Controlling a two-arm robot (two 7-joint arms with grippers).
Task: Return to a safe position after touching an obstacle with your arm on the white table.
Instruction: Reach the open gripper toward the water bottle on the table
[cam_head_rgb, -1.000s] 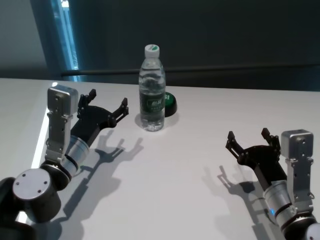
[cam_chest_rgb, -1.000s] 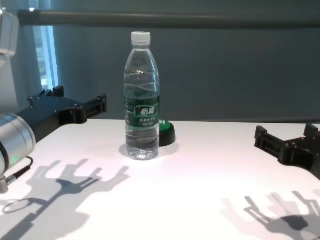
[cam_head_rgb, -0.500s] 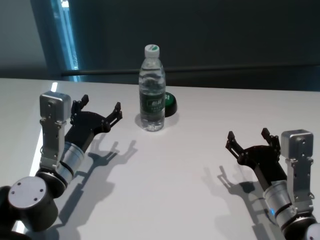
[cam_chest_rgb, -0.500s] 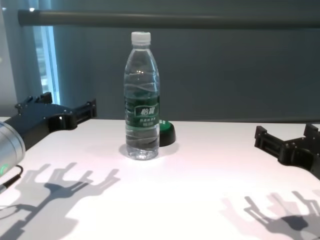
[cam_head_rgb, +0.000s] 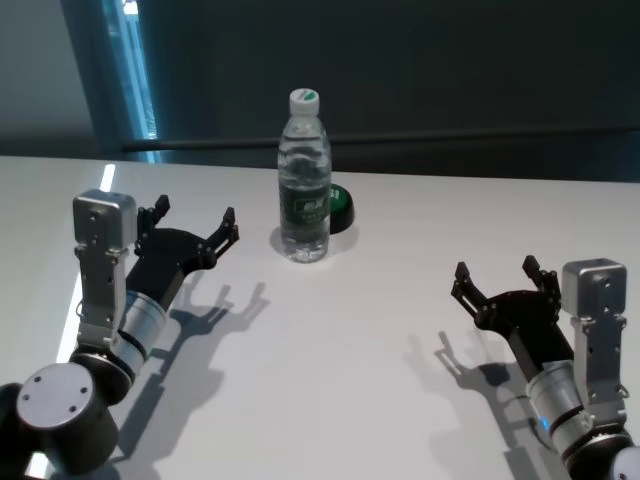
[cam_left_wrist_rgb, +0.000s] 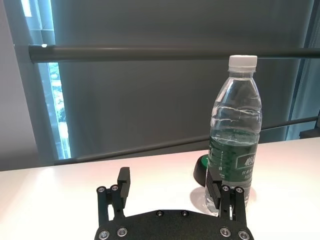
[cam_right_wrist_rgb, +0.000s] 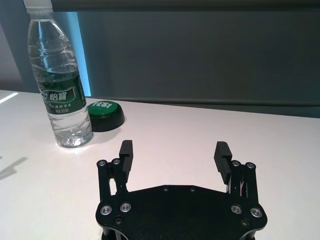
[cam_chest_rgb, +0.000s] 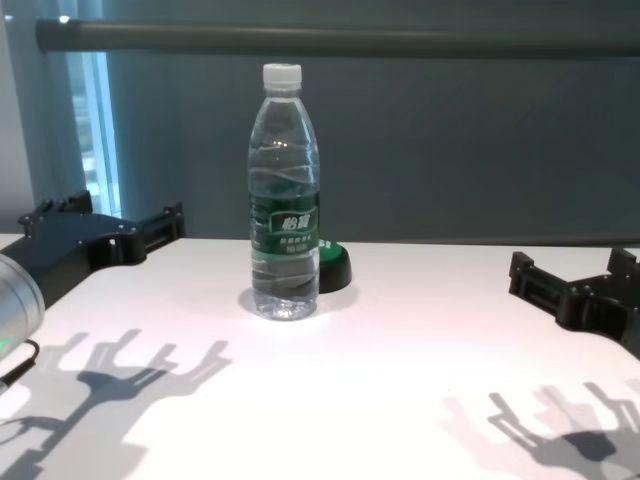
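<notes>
The obstacle, a tall clear water bottle (cam_head_rgb: 304, 190) with a white cap and a dark green label, stands upright at the back middle of the white table (cam_head_rgb: 350, 330). It also shows in the chest view (cam_chest_rgb: 284, 210), the left wrist view (cam_left_wrist_rgb: 234, 145) and the right wrist view (cam_right_wrist_rgb: 59, 85). My left gripper (cam_head_rgb: 195, 213) is open and empty, left of the bottle and apart from it, a little above the table; it also shows in the chest view (cam_chest_rgb: 110, 218). My right gripper (cam_head_rgb: 495, 272) is open and empty at the front right.
A low black-and-green round puck (cam_head_rgb: 340, 210) sits just behind and right of the bottle. A bright strip of light on the table runs close beside my left arm. A dark rail (cam_chest_rgb: 340, 38) runs behind the table.
My left arm has drawn back to the left and toward my body, widening the gap to the bottle. The bottle stands unmoved. The right arm has not moved.
</notes>
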